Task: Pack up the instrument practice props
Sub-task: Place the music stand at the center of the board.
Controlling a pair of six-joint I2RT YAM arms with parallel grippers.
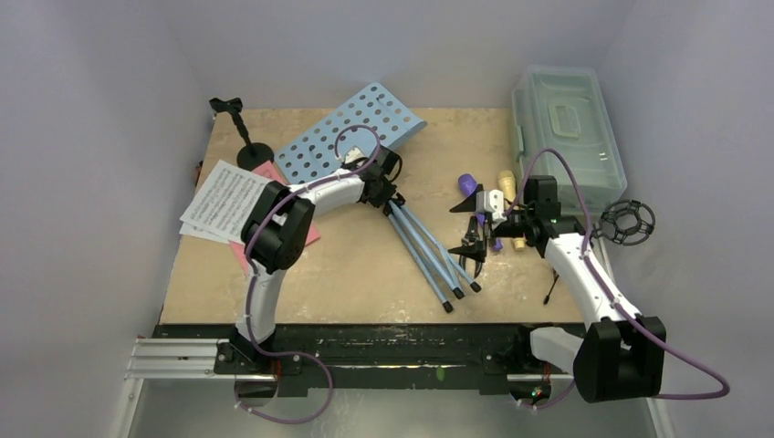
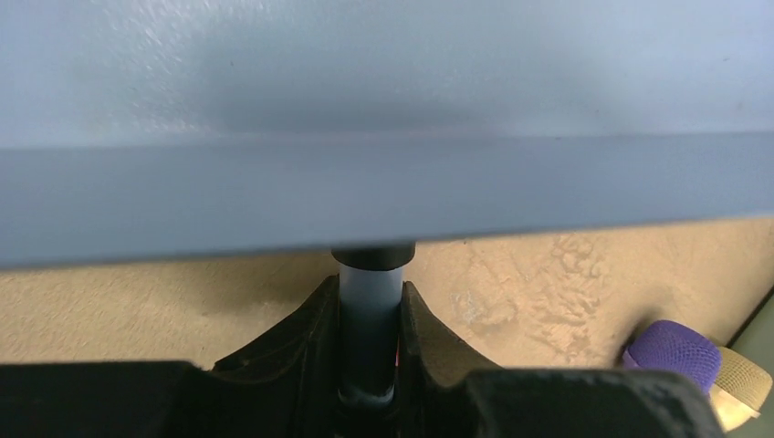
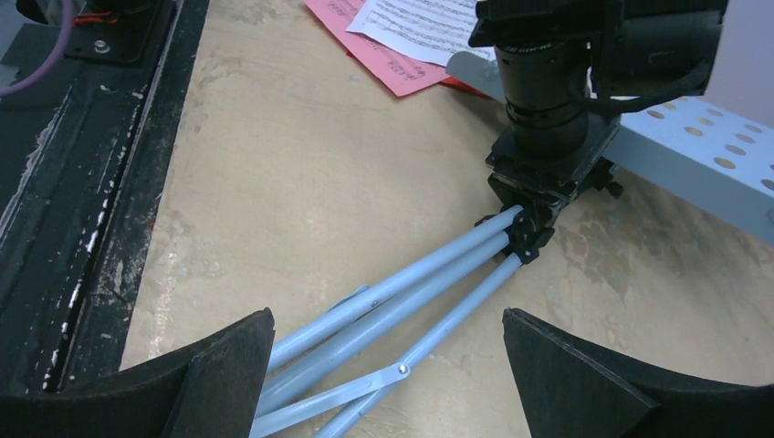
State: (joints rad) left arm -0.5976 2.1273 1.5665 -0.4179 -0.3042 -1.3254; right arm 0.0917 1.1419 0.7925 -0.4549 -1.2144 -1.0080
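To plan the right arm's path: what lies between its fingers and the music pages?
The blue stand legs and the left arm's fingers clamped on their pole, in the right wrist view.

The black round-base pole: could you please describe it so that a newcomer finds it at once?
In the top view, go to the far left corner of the tan table. There, left of the light-blue perforated music desk and beyond the white sheet-music pages, stands the black round-base pole. It alone rises from a flat black disc.
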